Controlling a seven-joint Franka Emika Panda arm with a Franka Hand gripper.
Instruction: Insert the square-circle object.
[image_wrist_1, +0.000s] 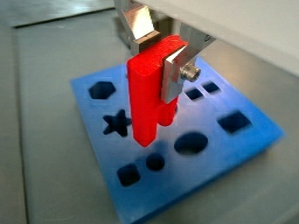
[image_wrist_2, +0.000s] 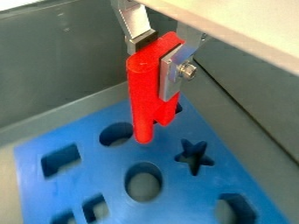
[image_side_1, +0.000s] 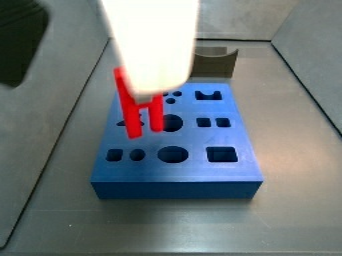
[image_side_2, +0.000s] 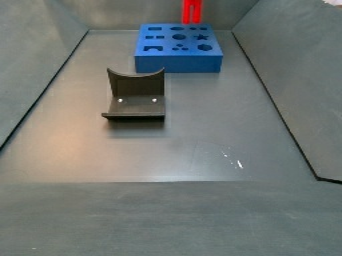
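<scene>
My gripper (image_wrist_1: 158, 56) is shut on the bright red square-circle object (image_wrist_1: 146, 105), its silver fingers clamping the top end; both wrist views show this (image_wrist_2: 158, 54). The piece (image_wrist_2: 142, 96) hangs upright, its two parallel legs pointing down over the blue block (image_wrist_1: 251, 136). In a side view the legs (image_side_1: 138, 108) end just above the left part of the block's top (image_side_1: 174, 185), near the star and round holes. In a side view only the piece's lower end (image_side_2: 191, 10) shows, above the far blue block (image_side_2: 201, 62). I cannot tell whether the leg tips touch the block.
A dark olive-grey block with a curved notch (image_side_2: 134, 95) stands on the grey floor, apart from the blue block; it also shows behind it (image_side_1: 214, 58). Grey walls (image_side_2: 40, 80) enclose the floor. The blue block (image_wrist_2: 187, 197) has several differently shaped holes.
</scene>
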